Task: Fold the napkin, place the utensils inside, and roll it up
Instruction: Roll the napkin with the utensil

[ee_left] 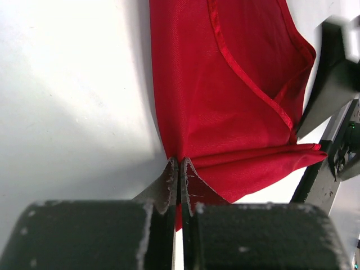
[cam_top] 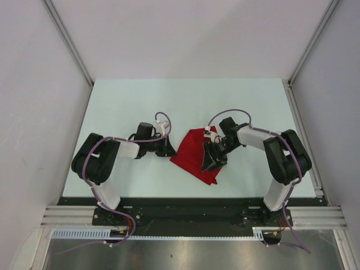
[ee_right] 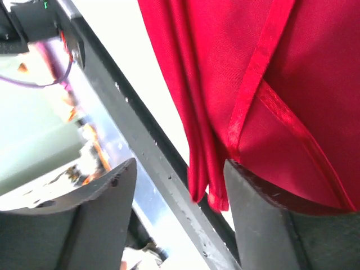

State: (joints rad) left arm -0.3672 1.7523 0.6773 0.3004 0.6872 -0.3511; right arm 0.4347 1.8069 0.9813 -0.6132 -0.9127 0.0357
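I judge that I am in the folding step. The napkin [cam_top: 194, 152] lies about in the middle of the counter [cam_top: 140, 101], a little nearer to the near edge, and it is already doubled into a rough triangle with several layers at its near corner.

The left claw [ee_left: 178, 169] is closed, and it pinches the left side of the napkin between its tips. The right claw [ee_right: 179, 163] is open. The hemmed edge of the cloth lies below its two fingers, and neither finger touches the cloth.

For the next move I think the right claw must close on that edge. Then both arms can draw the cloth flat, so that the fold lies clean.

I cannot see the utensils in any view, so I must find them before I place them inside.

The two arms are very near to each other over the cloth. In my opinion this is the main risk: they may collide, or one may pull the fold open.
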